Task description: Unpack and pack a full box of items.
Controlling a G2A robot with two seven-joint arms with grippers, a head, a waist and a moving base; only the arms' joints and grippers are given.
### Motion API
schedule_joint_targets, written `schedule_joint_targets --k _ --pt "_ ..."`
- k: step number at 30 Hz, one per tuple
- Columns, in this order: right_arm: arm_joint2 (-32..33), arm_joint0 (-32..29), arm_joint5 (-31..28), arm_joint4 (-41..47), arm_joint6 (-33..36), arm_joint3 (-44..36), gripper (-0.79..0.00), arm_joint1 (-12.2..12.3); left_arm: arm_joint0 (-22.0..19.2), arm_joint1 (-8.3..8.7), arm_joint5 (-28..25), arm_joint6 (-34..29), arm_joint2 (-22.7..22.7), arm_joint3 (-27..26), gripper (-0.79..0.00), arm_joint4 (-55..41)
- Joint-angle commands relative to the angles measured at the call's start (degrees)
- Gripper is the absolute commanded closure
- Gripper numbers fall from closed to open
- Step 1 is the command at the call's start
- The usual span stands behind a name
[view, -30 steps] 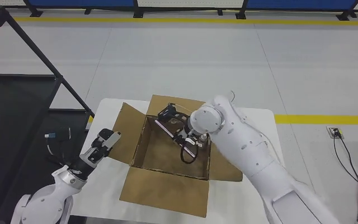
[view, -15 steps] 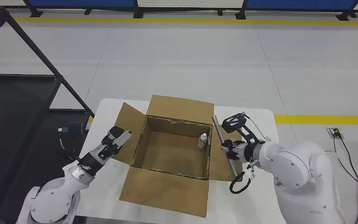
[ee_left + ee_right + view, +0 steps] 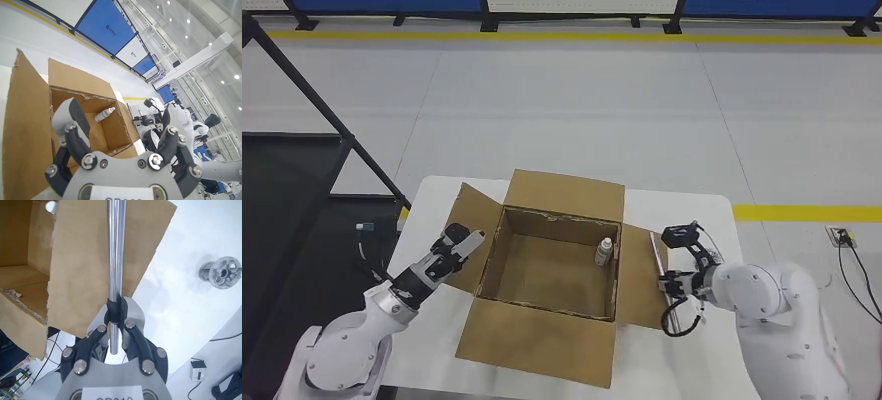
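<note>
An open cardboard box stands in the middle of the white table, all flaps folded out. Inside it, against the right wall, lies a white spray bottle. My right gripper is shut on a shiny metal rod and holds it over the box's right flap, outside the box. My left gripper hangs open with nothing in it over the left flap.
A grey metal hub lies on the white table to the right of the box flap. A dark frame and rack stand off the table's left side. Cables trail past the right edge.
My right arm has drawn back out of the box to the right with the rod, from inside the box to over the right flap. My left gripper has edged a little toward the box.
</note>
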Motion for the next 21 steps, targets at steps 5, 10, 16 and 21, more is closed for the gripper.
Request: schedule_joint_targets --k 5,10,16,21 --pt "-0.8 1.4 2.3 -1.4 -1.4 5.4 0.0 0.3 -0.2 0.09 0.3 0.0 0.2 0.2 -0.785 0.1" --pt "-1.0 2.1 4.2 -3.4 -1.7 9.1 0.0 0.7 -0.7 0.13 0.3 0.0 0.8 0.6 -0.785 0.1" --pt "-0.8 2.8 4.6 -4.2 -3.7 12.7 0.0 1.0 -1.2 0.23 0.5 -0.3 1.0 1.1 -0.785 0.1" --pt "-1.0 3.4 3.7 -6.2 -5.4 15.4 0.0 1.5 -1.4 0.32 0.7 -0.4 1.0 1.2 -0.785 0.1"
